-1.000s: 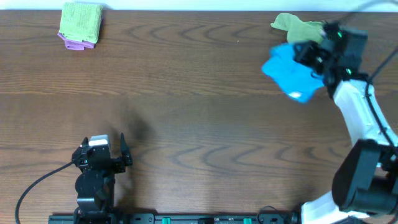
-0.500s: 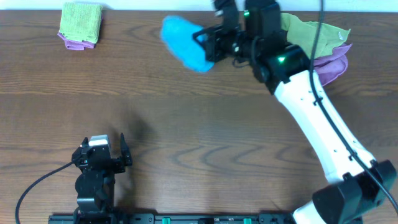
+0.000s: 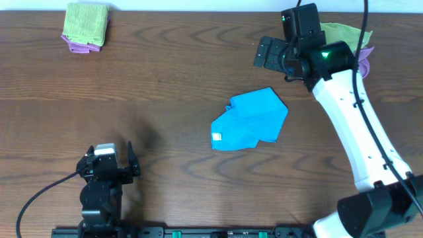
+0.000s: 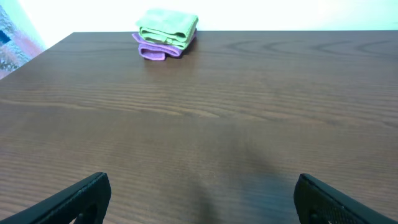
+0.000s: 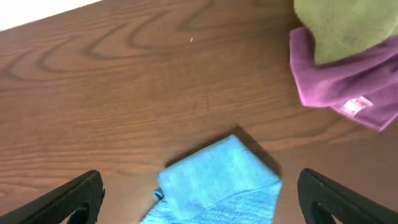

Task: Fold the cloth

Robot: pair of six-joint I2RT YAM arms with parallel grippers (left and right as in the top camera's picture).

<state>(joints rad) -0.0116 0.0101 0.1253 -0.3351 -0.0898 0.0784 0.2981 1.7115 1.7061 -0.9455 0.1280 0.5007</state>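
The sky-blue cloth (image 3: 251, 119) lies crumpled and partly doubled over in the middle of the table, its white tag (image 3: 217, 137) at the near-left corner. My right gripper (image 3: 266, 54) hovers behind it, open and holding nothing. In the right wrist view the cloth (image 5: 217, 183) sits low between the two spread fingers (image 5: 68, 202). My left gripper (image 3: 110, 153) rests open near the front edge, far left of the cloth; its wrist view shows only bare table between its fingers (image 4: 342, 202).
A folded green cloth on a purple one (image 3: 86, 26) sits at the back left, seen also as a stack (image 4: 166, 31) in the left wrist view. At the back right lie an olive-green cloth (image 5: 342, 25) and a purple cloth (image 5: 339, 87), close by the right arm.
The right gripper swung the blue cloth from the back right over to the left, then opened. The cloth now lies loose mid-table. The left arm has not moved.
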